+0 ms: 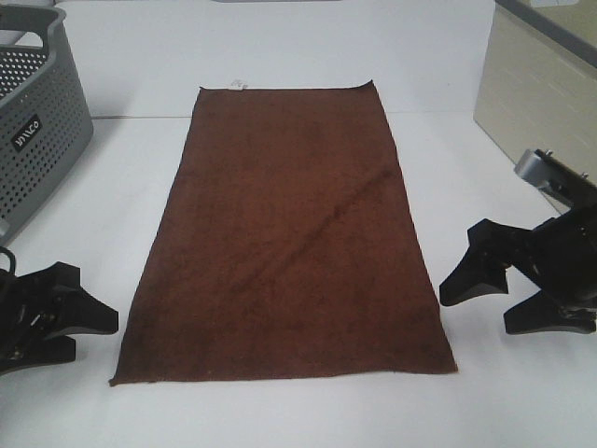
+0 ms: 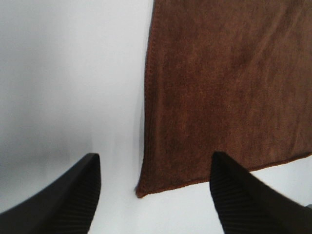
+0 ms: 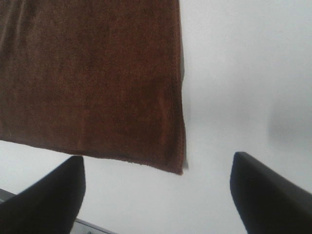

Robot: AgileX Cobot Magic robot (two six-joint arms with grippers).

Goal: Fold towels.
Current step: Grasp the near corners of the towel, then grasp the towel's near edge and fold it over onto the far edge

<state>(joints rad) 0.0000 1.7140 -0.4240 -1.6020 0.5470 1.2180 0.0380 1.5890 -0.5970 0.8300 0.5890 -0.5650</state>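
The dark reddish-brown towel point(image 1: 284, 238) lies spread flat and unfolded on the white table, its long side running away from me. A small white tag point(image 1: 237, 84) pokes out at its far short edge. My left gripper point(image 1: 93, 338) sits low beside the towel's near left corner, open and empty. In the left wrist view that corner of the towel point(image 2: 224, 87) shows between the spread fingers point(image 2: 73, 195). My right gripper point(image 1: 480, 310) stands open to the right of the near right corner, apart from the cloth. The right wrist view shows the towel point(image 3: 92, 73) and its corner between the fingers point(image 3: 263, 190).
A grey perforated basket point(image 1: 37, 121) stands at the far left. A beige box point(image 1: 532, 103) stands at the far right. The white table point(image 1: 280, 415) runs bare in front of the towel.
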